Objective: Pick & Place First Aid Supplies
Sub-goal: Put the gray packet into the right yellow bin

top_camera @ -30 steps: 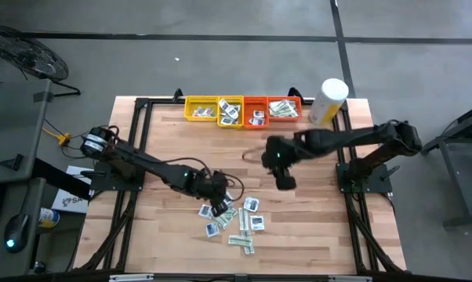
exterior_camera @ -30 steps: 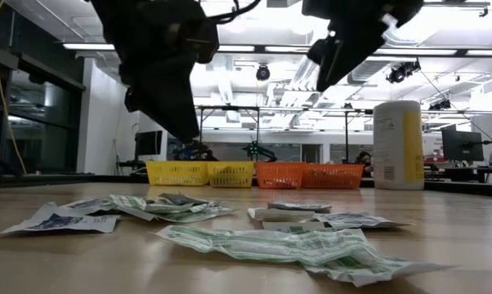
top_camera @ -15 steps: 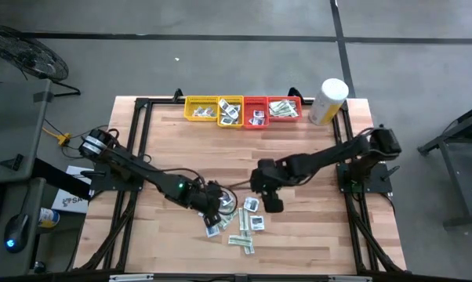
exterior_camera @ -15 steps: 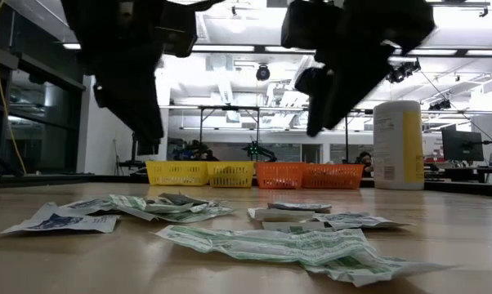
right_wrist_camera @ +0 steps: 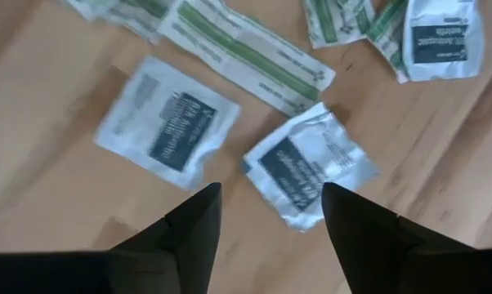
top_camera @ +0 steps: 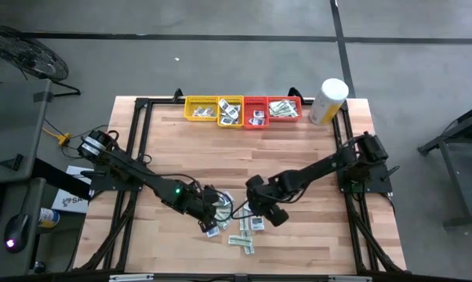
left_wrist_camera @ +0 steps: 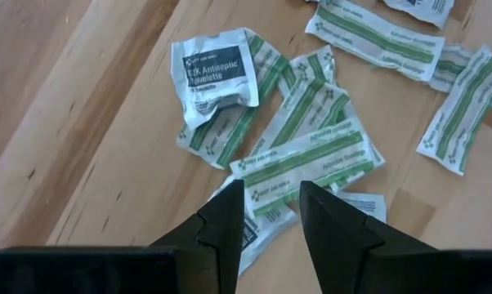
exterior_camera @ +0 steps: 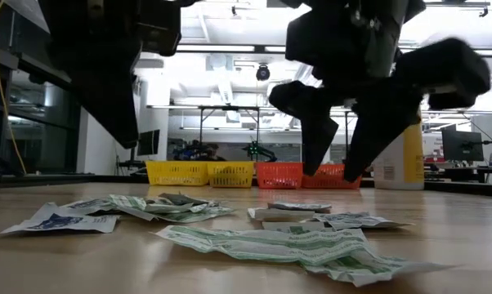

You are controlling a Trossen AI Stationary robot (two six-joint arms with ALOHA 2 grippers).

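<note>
high view: both tools, left tool point(top_camera: 208, 211) and right tool point(top_camera: 269, 215), hover released over packets point(top_camera: 245, 232).

Overhead, table-level, two wrist views

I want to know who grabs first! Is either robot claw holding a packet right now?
No, neither holds anything. The left gripper hangs open over a green-striped bandage packet, and the right gripper hangs open over a square blue-centred wipe packet.
</note>
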